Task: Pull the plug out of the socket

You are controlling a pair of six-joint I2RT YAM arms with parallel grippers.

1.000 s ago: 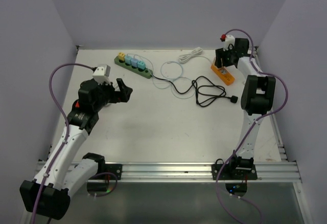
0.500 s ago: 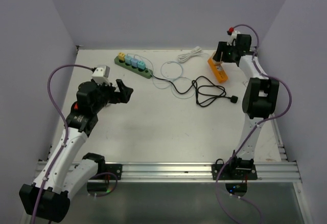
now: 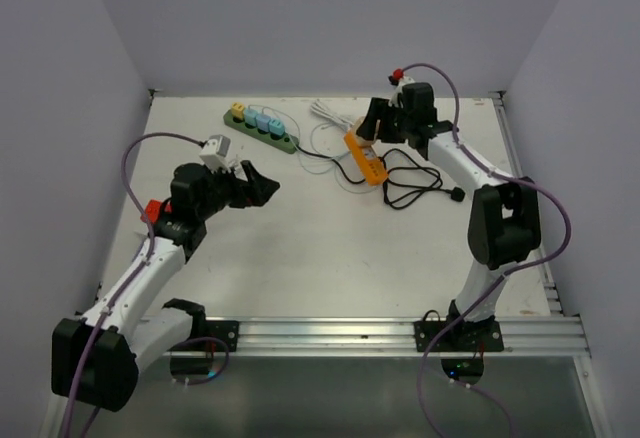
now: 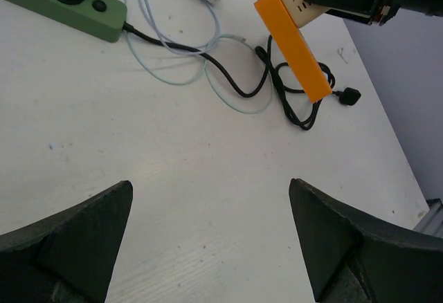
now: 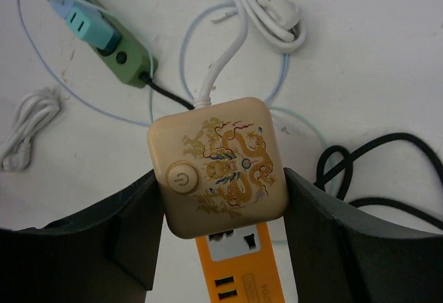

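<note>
Clamping beige cube (image 5: 239, 275) w/ right tool (image 5: 220, 206), socket (image 4: 76, 14) cut off top-left

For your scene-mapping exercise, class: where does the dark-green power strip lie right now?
In the top view the dark-green power strip lies near the far edge, left of the orange strip.
</note>
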